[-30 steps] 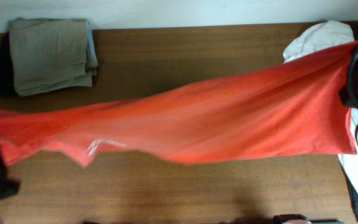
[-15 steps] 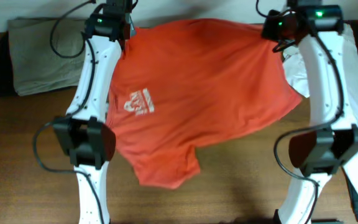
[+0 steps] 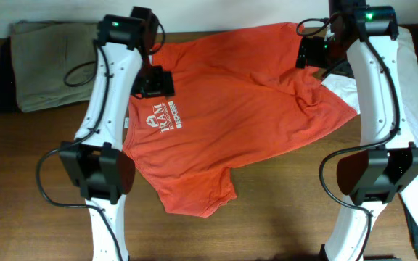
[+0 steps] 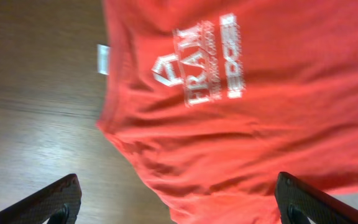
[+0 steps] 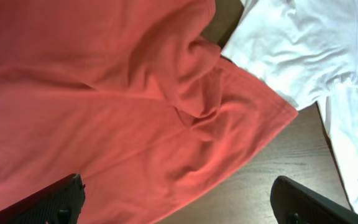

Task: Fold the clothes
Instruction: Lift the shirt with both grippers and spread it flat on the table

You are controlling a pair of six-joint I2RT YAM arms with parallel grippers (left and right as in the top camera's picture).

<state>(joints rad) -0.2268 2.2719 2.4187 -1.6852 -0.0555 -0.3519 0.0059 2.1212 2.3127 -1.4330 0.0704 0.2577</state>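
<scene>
The red-orange T-shirt (image 3: 245, 123) lies spread on the brown worktop (image 3: 281, 210) between the two arms, mostly in the far half. Its printed side faces up and one sleeve (image 3: 194, 196) reaches toward the near edge. The white lettering (image 4: 201, 62) is readable on the chest in the left wrist view, and the small white neck tag (image 4: 104, 59) sticks out past the collar onto bare wood. The cloth is not flat. It has shallow wrinkles across the body and a bunched fold (image 5: 197, 81) near its right side, where the red edge lies right against a white garment (image 5: 303, 50) on that end of the worktop. The left fingers (image 4: 55, 200) are spread wide apart over the chest area near the print, with nothing between them and only shirt and wood showing in the gap. The right fingers (image 5: 55, 199) are likewise released and wide apart, above the rumpled right part of the shirt, and grasp nothing. Neither pair touches the fabric. A stack of folded khaki-grey garments (image 3: 60, 61) sits at the far left corner, a little apart from the shirt.
</scene>
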